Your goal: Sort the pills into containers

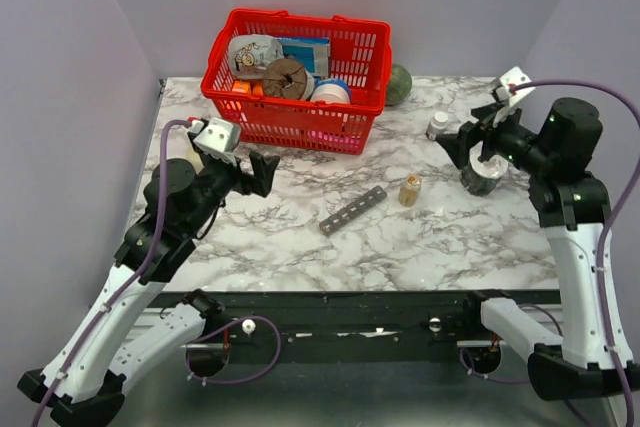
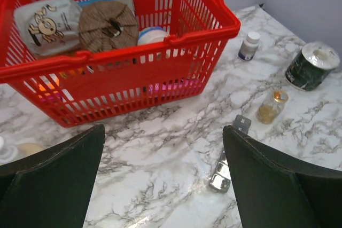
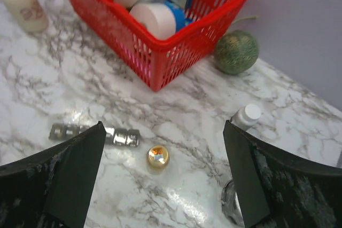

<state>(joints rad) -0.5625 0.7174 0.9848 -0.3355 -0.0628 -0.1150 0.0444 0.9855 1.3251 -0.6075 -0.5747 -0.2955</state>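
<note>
The containers are one dark grey strip of small square compartments lying slanted on the marble table. In the left wrist view its lids look shiny and my right finger hides part of it. It also shows in the right wrist view. An amber pill bottle stands just right of the strip. A white pill bottle stands farther back. My left gripper is open and empty, left of the strip. My right gripper is open and empty, above the table near the white bottle.
A red mesh basket full of goods stands at the back. A green ball lies right of it. A dark jar stands under my right arm. A cream bottle stands left of the basket.
</note>
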